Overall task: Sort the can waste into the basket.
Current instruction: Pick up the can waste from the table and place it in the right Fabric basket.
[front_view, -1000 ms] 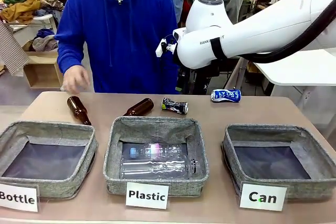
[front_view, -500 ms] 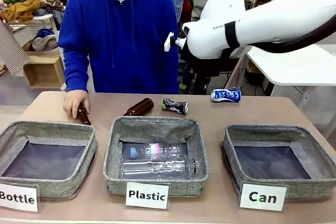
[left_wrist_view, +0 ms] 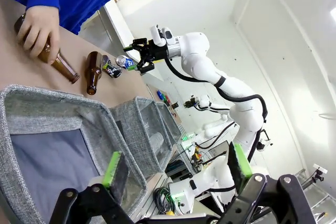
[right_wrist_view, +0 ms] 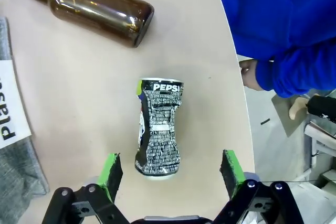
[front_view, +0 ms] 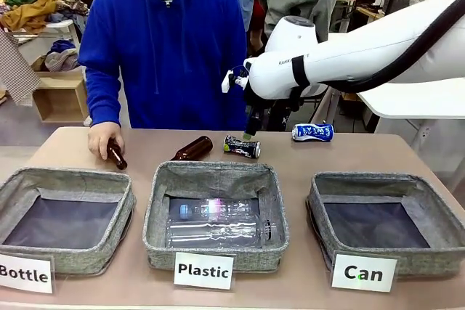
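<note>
The right hand (right_wrist_view: 170, 169) hangs with its fingers wide apart just above the dented black-and-silver Pepsi can (right_wrist_view: 157, 127), which lies on its side near the table's (front_view: 305, 157) far edge. The blue-and-white can (front_view: 312, 132) lies farther right along that edge. The "Can" basket (front_view: 385, 179) sits at the near right corner. The left hand (left_wrist_view: 176, 169) is spread apart too, holding nothing.

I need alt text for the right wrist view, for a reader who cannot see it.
The open right gripper hangs over a dented black and silver drink can lying on the beige table. A brown glass bottle lies beyond it.
</note>
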